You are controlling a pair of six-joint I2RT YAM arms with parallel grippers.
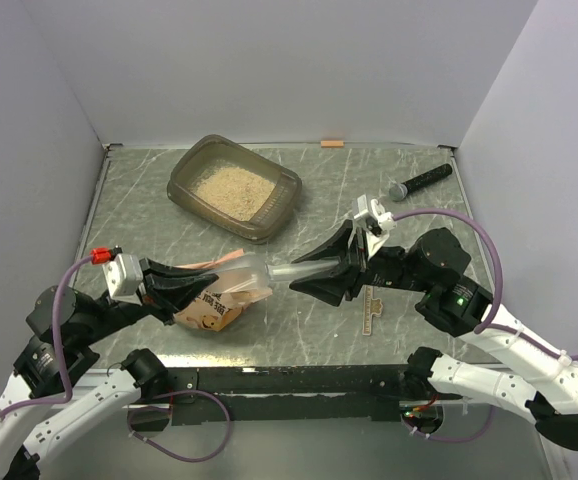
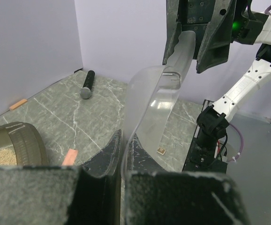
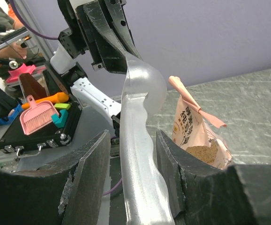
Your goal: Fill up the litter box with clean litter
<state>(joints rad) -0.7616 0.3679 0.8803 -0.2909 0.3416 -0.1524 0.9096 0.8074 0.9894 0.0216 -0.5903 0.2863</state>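
The litter box stands at the back left with beige litter inside; its corner shows in the left wrist view. The orange-pink litter pouch stands open below my left gripper, with granules visible inside. A clear plastic scoop hangs between both grippers above the table. My left gripper is shut on the scoop's bowl rim. My right gripper is open, with its fingers on either side of the scoop's handle and a gap on each side.
A black microphone-like stick lies at the back right. A small tan tag sits at the back wall. A wooden strip lies under the right arm. Grey walls enclose the table on three sides.
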